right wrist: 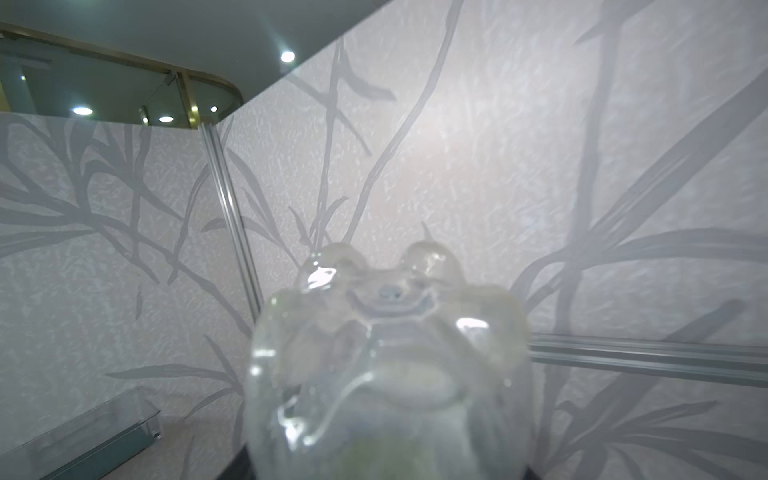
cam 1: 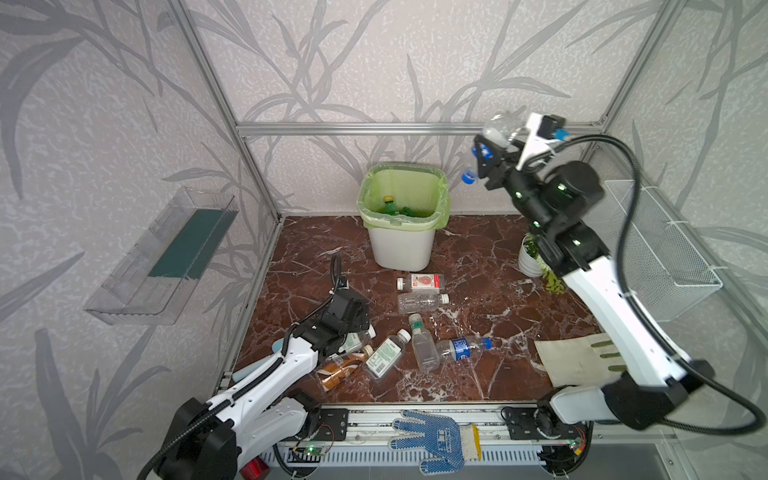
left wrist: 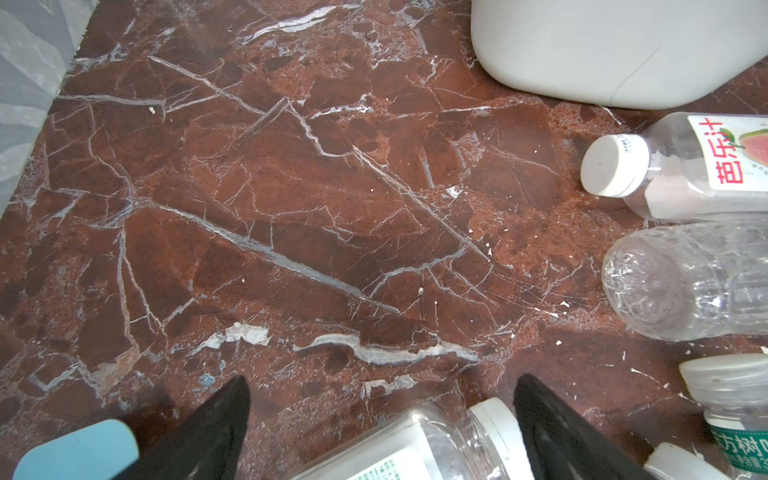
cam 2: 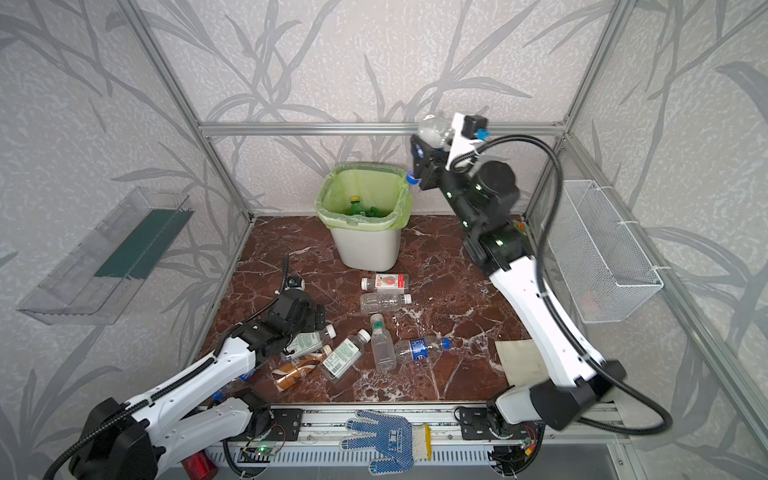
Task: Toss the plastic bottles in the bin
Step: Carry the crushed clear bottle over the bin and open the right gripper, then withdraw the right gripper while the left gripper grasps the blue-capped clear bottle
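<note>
The white bin [cam 1: 399, 249] [cam 2: 365, 249], lined with a light green bag, stands at the back of the marble floor with green bottles inside. My right gripper [cam 1: 487, 156] [cam 2: 424, 151] is raised to the right of its rim, opening around a clear blue-capped bottle [cam 1: 498, 128] [right wrist: 386, 357]. Several plastic bottles lie on the floor: red-labelled [cam 1: 422, 281], clear [cam 1: 419, 301], blue-labelled [cam 1: 461, 348], brown [cam 1: 340, 368]. My left gripper [left wrist: 382, 399] is open low over the floor, with a white-capped, green-labelled bottle [left wrist: 419, 449] lying between its fingers [left wrist: 232, 415].
A white potted plant [cam 1: 530, 257] stands behind my right arm. A wire mesh basket [cam 1: 656, 266] hangs on the right wall and a clear tray [cam 1: 166, 253] on the left wall. A beige glove [cam 1: 577, 357] lies front right, a blue dotted glove [cam 1: 436, 436] on the front rail.
</note>
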Robot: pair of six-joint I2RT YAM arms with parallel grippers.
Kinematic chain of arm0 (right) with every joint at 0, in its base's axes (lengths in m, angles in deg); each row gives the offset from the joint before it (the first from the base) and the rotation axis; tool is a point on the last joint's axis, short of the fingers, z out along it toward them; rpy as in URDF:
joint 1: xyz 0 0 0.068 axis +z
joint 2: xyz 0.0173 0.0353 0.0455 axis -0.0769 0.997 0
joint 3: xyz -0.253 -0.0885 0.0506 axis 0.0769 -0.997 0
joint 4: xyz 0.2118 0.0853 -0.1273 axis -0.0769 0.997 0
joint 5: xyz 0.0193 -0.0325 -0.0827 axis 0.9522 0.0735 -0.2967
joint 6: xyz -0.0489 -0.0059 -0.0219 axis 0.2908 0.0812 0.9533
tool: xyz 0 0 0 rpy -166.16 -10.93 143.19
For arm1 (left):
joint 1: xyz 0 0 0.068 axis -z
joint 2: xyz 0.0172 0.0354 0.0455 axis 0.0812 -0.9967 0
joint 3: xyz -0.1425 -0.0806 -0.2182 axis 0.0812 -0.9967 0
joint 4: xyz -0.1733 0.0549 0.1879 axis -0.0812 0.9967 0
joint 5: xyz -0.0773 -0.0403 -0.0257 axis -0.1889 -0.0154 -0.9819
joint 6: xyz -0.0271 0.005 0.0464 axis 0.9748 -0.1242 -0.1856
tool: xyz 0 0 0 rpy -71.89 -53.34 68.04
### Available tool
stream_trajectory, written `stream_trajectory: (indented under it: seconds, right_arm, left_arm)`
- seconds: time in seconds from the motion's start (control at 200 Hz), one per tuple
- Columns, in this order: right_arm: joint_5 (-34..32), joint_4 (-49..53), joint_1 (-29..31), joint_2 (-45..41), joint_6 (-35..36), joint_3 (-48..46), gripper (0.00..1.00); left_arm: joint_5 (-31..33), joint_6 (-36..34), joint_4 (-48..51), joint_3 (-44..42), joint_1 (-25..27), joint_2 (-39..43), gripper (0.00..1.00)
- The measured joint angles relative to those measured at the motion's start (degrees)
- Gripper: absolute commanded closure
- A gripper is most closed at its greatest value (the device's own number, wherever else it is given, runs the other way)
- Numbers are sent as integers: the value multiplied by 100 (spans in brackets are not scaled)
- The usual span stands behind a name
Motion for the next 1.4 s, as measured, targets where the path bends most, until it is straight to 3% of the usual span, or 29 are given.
stream_trajectory:
  seconds: [0.085,0.15,0.215,0.365,0.62,0.815,1.12,1.4]
  right_arm:
    - [299,826,127,1622,15,1342,2]
    - [321,1373,175,2236,46,1534,1]
    - [310,1576,227,2330,39,1086,1]
    - [173,1405,245,1543,70,332,1]
    - [26,295,210,-732,160,-817,1]
    - [-72,-85,50,-1325,144,-2361,1]
    - [-66,-42,-997,-1947,-457,-5495,1]
    - [219,-201,-2450,-3108,-990,-7099,1]
  left_arm:
    - [-59,0,-17,2,0,-55,1]
    - [-79,-2,2,2,0,-79,1]
    - [-83,-2,15,2,0,-76,1]
    - [-105,-7,57,2,0,7,1]
    - [-94,-155,48,4,68,197,1]
    - [-81,-343,125,83,271,197,1]
    - [85,-1016,212,651,1316,-153,1]
    - [164,-2072,422,2341,2754,-2260,1]
